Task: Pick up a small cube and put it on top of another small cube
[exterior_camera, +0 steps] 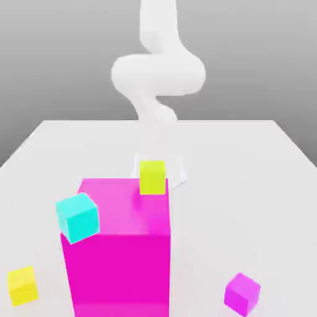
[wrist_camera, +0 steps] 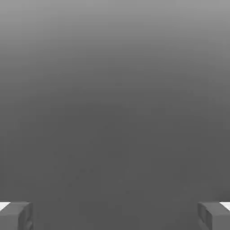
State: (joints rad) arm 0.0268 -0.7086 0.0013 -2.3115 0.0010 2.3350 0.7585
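Task status: not started, judging by the layout. The small magenta cube (exterior_camera: 242, 293) sits alone on the white table (exterior_camera: 272, 161), at roughly 4 o'clock from the large magenta block (exterior_camera: 117, 247) in the exterior view, well apart from it. Nothing rests on top of it, and it rests on no other small cube.

Candidate targets: one yellow cube (exterior_camera: 152, 177) appears to sit at the far edge of the block's top face, at about 1 o'clock from the block's centre; whether it rests on the block or stands behind it cannot be told for certain. A second yellow cube (exterior_camera: 22, 285) lies on the table at about 8 o'clock from the block. A cyan cube (exterior_camera: 77, 217) is tilted against the block's upper corner at about 10 o'clock.

Remaining work, as judged: approach, grasp, lift, transfer, place, release.

Claw (wrist_camera: 115, 215): the two fingertips (wrist_camera: 15, 215) stand at opposite edges of the hand view, spread wide. Nothing lies between them; they hold and touch nothing. The white arm (exterior_camera: 158, 74) rises behind the block at 12 o'clock.
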